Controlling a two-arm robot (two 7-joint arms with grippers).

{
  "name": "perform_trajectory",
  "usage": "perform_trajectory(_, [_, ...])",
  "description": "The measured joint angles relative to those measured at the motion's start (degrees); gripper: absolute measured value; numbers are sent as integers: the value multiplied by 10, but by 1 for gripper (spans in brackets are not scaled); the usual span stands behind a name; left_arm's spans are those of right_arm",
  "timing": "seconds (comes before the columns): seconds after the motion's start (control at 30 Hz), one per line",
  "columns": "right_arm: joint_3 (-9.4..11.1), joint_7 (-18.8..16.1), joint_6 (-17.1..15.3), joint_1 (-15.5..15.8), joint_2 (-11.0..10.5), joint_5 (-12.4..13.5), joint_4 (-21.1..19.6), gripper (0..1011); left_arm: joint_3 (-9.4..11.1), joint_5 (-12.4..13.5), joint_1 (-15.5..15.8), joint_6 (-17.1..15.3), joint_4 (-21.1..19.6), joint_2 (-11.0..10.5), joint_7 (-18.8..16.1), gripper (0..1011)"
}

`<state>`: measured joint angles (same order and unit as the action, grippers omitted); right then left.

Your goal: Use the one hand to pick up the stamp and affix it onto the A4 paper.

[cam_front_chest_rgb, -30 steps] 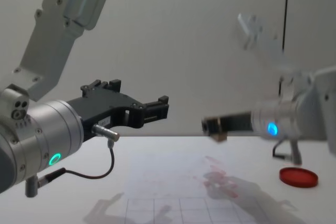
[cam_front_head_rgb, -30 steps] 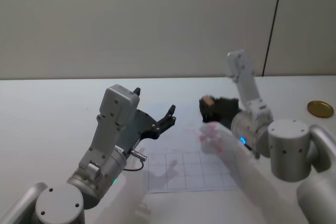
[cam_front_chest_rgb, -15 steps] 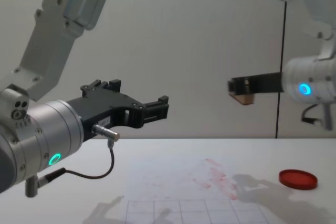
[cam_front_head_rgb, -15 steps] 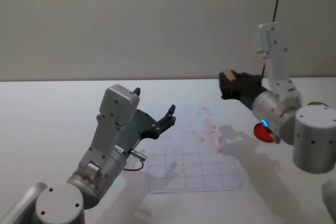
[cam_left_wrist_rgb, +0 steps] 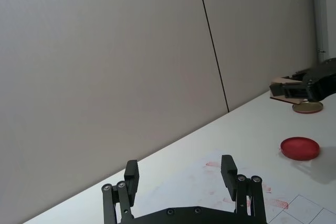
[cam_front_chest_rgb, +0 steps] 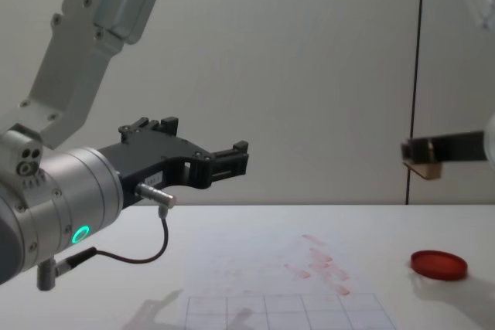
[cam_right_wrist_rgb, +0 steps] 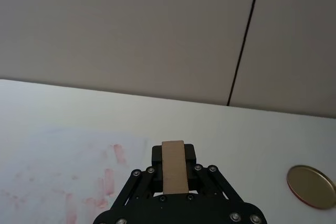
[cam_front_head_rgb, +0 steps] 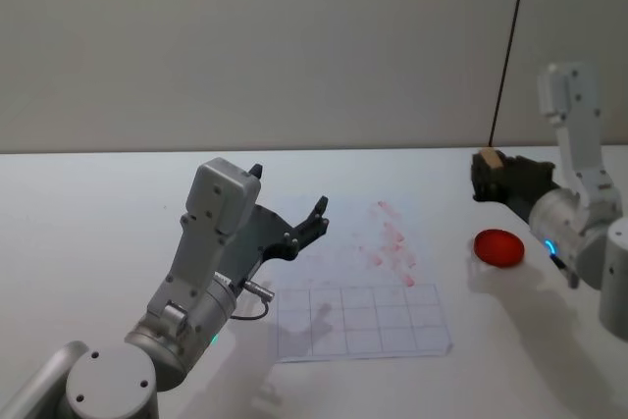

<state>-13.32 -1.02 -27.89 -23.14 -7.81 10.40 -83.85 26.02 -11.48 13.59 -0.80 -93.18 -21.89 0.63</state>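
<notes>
The white table [cam_front_head_rgb: 88, 203] carries the A4 paper [cam_front_head_rgb: 358, 287] near its middle, a white sheet ruled with a faint grid on its near part and marked with several red-pink stamp prints on its far part. To the right of the sheet, and apart from it, lies the round red ink pad [cam_front_head_rgb: 499, 248], and farther off a flat gold lid [cam_right_wrist_rgb: 311, 186] is seen on the table. The left gripper [cam_front_head_rgb: 294, 223] is held idle in the air above the left part of the sheet, its two black fingers spread wide with nothing between them. The right gripper [cam_front_head_rgb: 488, 176] is raised well above the table at the right, just beyond the ink pad, and the stamp [cam_right_wrist_rgb: 174, 166] is clamped between its fingers. The stamp is seen as a small tan wooden block, rectangular and plain-faced, standing out past the fingertips; in the chest view its lower end [cam_front_chest_rgb: 424, 168] hangs below the black fingers. The step in hand is judged to be the inking of the stamp, since it is carried beside the pad and away from the sheet. A lowering onto the red pad is called for next, and then a move across to a bare square of the grid, where the block would need to be pressed flat.
</notes>
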Motion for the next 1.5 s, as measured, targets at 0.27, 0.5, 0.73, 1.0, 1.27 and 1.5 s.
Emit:
perform_trajectory(0.27, [12,1,1,3,-9,7,25,218,0,0,0,0,0,0,0,993])
perform_trajectory(0.5, [16,-8,6,-3,-11,10,62,218,0,0,0,0,0,0,0,993])
perform_trajectory(0.73, [17,-24,14,-14,-8,11,110,218,0,0,0,0,0,0,0,993])
perform_trajectory(1.0, [15,-36,22,-28,-4,7,158,218,0,0,0,0,0,0,0,993])
perform_trajectory(1.27, [14,-42,30,-33,-2,0,178,381,0,0,0,0,0,0,0,993])
perform_trajectory(1.5, [14,-45,43,-29,-5,-5,166,601,0,0,0,0,0,0,0,993])
